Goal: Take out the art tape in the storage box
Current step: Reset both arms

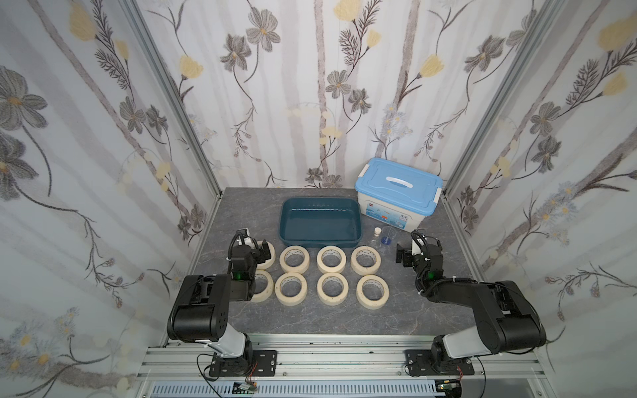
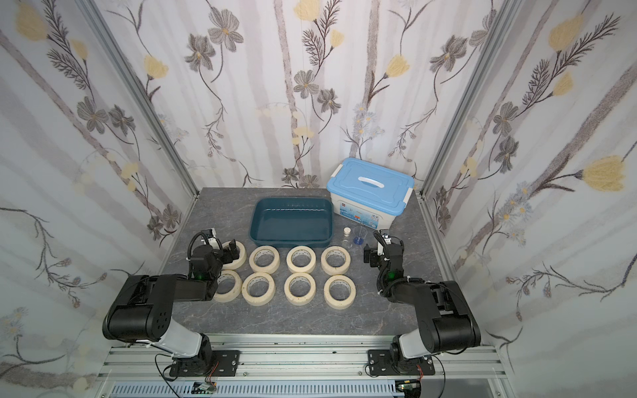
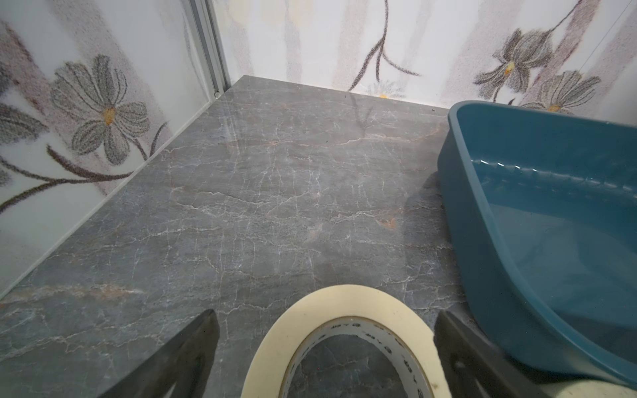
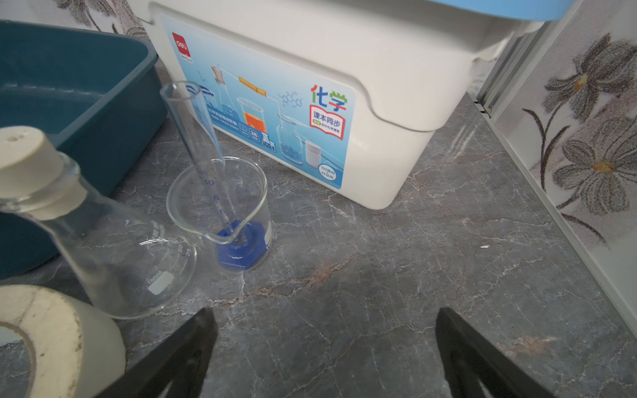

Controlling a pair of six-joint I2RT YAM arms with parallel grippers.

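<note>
Art tape (image 1: 319,290) out of the storage box (image 1: 320,224): eight rolls on the tabletop (image 1: 331,320).
Box sits centre frame in both top views; rolls lie flat in two rows of four just below it. Left end effector (image 3: 326,313), jaws spread wide, straddles the upper-left roll; right end effector (image 4: 325,310), jaws likewise apart, hangs over the tabletop at right.

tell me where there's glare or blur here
Both top views: sharp, edges stretched, faint glint inside the storage box. Left wrist: highlight row on the box wall, near art tape slightly soft. Right wrist: flask up close looks soft, tub label crisp.
</note>
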